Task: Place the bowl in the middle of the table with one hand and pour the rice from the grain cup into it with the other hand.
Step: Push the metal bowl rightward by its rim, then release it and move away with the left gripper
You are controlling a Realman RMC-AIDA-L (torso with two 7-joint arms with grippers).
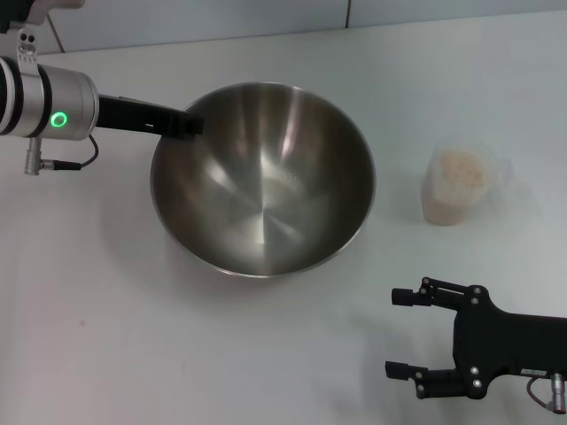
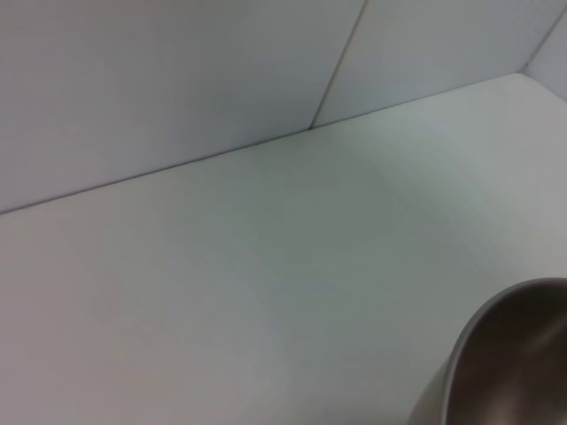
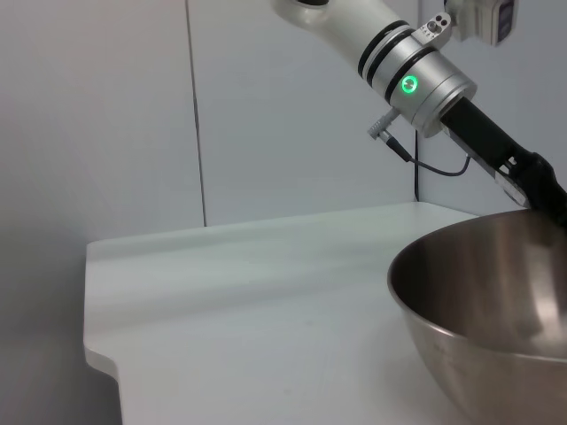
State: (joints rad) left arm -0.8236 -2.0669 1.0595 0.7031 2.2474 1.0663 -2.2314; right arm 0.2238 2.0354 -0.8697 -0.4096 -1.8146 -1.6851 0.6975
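Steel bowl (image 1: 262, 179) sits mid-tabletop (image 1: 106, 319), my left gripper (image 1: 190, 124) pinching its rim at ten o'clock to steady it, I judge, while the rice (image 1: 461, 170) waits in the cup (image 1: 456, 186) at three o'clock and my right gripper (image 1: 403, 332), spread, hovers at five o'clock.

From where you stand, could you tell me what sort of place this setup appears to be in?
Probably a lab test bench staged for a kitchen task: a plain white table against bare panelled walls, holding only a steel bowl and a grain cup of rice.
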